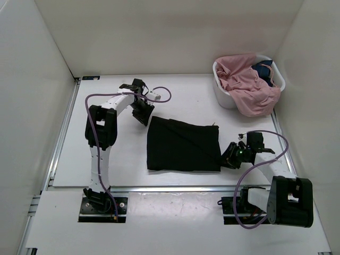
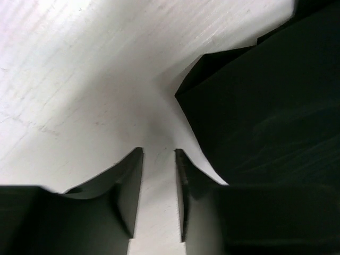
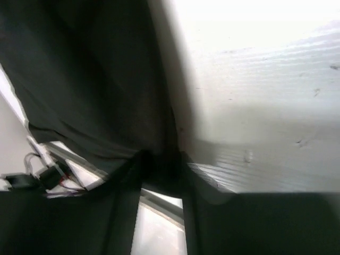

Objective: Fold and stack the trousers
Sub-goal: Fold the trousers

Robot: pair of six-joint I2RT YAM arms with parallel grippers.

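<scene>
Our left gripper [image 2: 159, 151] stands narrowly parted and empty beside the folded trousers [image 2: 265, 117]; our right gripper [image 3: 162, 159] meets their edge, hold unclear.

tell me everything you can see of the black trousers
The trousers are plain black soft cloth, folded into a flat, roughly square packet lying in the middle of the table. The right gripper meets the near right corner; whether it pinches the cloth is unclear. The left gripper, jaws slightly apart, sits beside the far left corner.
</scene>
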